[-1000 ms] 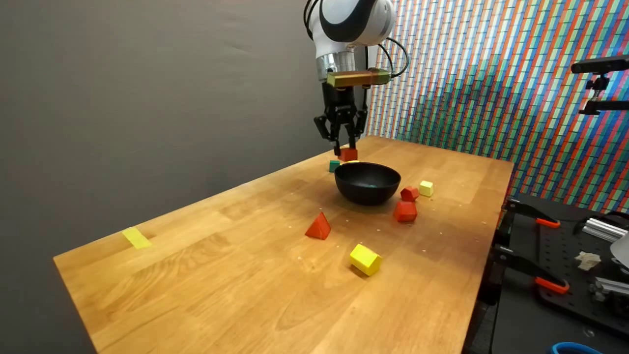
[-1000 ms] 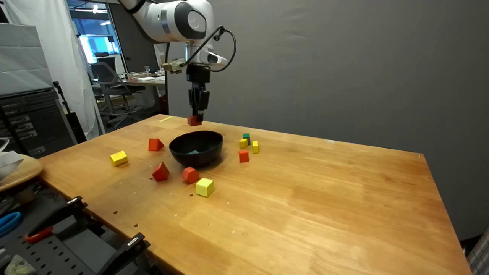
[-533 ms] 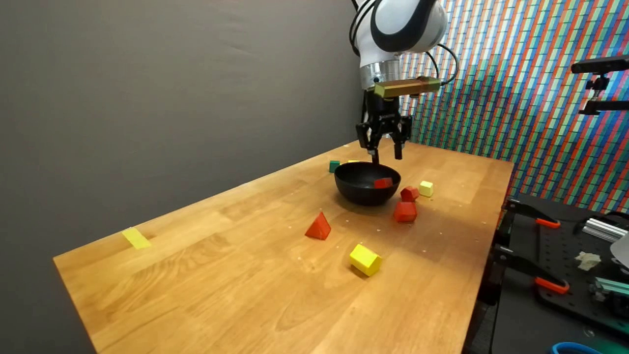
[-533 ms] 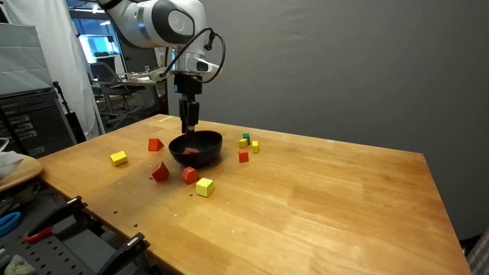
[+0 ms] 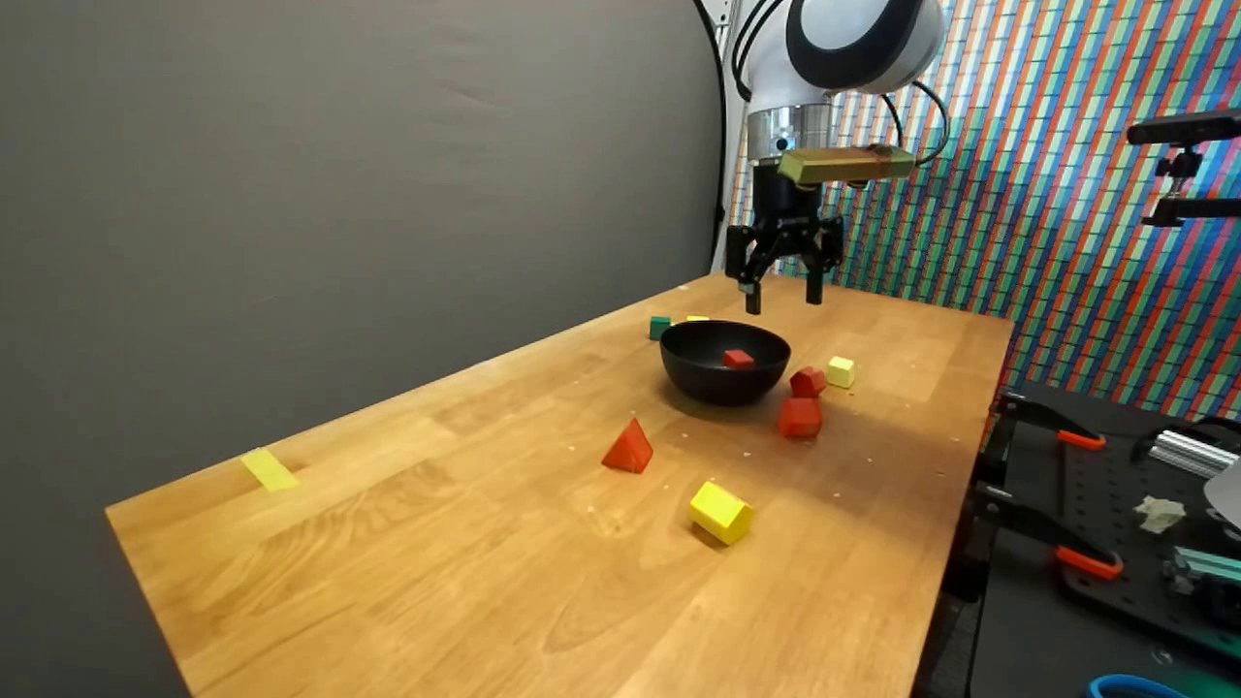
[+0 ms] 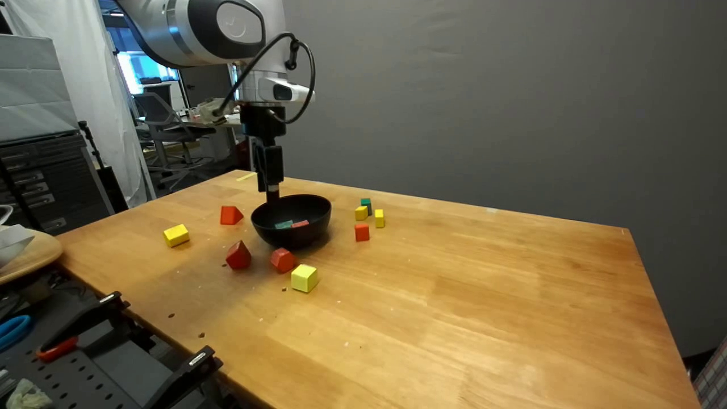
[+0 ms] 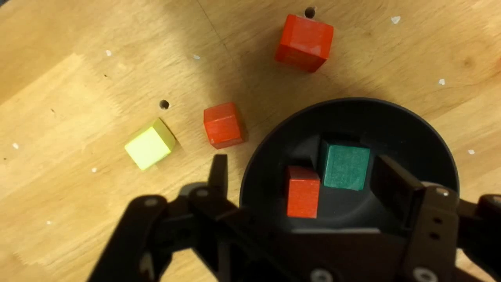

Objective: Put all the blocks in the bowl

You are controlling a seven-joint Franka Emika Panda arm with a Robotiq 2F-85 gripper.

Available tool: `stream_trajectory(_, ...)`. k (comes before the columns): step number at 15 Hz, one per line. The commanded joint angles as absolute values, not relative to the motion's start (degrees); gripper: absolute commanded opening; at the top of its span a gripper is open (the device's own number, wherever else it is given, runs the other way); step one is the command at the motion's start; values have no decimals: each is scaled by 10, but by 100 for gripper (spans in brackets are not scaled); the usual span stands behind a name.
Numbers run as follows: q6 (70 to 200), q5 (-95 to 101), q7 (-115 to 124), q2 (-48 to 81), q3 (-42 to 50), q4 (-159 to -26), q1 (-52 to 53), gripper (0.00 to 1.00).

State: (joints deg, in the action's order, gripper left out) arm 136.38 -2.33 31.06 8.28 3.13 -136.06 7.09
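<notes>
Since a second ago, one red block has gone from the pincer into the bowl, just beside one green block. On the table around the bowl I count four red blocks, four yellow blocks and another green block. Spread wide and released, the pincer hangs just clear of the bowl.

No lettering legible; no number readable
</notes>
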Motion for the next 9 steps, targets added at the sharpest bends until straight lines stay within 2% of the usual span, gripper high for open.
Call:
stream_trajectory(1, 1410, 3, 331, 101, 21, -1348, 68, 100)
stream_trajectory(4, 1446, 82, 330, 145, 31, -1287, 72, 100)
stream_trajectory(8, 1431, 60, 243, 198, 33, -1172, 51, 100)
stream_trajectory(9, 1450, 63, 286, 165, 35, -1239, 67, 100)
